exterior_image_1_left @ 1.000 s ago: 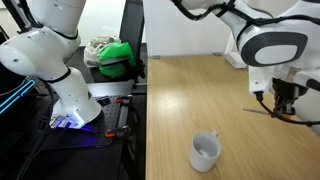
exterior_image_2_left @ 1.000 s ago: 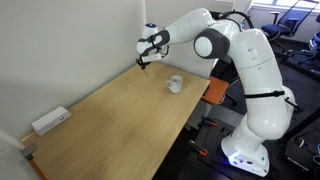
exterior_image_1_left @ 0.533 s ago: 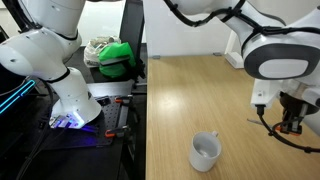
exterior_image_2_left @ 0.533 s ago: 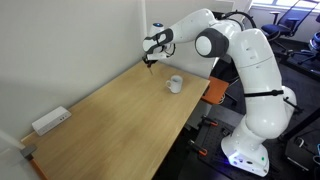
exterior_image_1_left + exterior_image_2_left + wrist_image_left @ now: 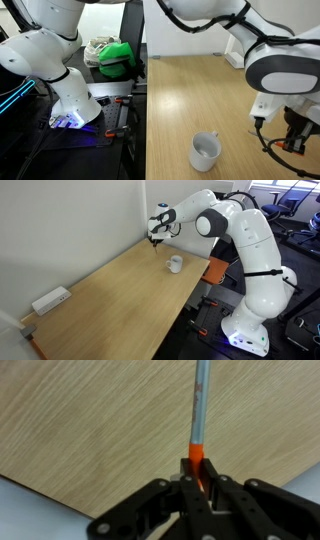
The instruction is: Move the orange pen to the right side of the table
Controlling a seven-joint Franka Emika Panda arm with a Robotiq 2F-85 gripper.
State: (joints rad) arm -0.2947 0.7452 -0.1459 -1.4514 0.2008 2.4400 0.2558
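My gripper (image 5: pixel 195 472) is shut on the orange pen (image 5: pixel 200 420), which sticks out from the jaws with its orange part clamped and a grey part beyond. In an exterior view the gripper (image 5: pixel 292 138) holds the pen (image 5: pixel 272 147) a little above the tan wood table (image 5: pixel 200 90), to the right of the white mug (image 5: pixel 205 151). In an exterior view the gripper (image 5: pixel 156 239) hangs over the table (image 5: pixel 110 300) near the wall, beyond the mug (image 5: pixel 175 264); the pen shows as a thin stick there.
A white power strip (image 5: pixel 50 301) lies at the table's far end. A black cart with a green object (image 5: pixel 118 57) behind it and a white robot base (image 5: pixel 70 95) stands beside the table. The table edge shows in the wrist view.
My gripper, still holding the pen, has moved along the table toward its near end in one exterior view, and slightly lower.
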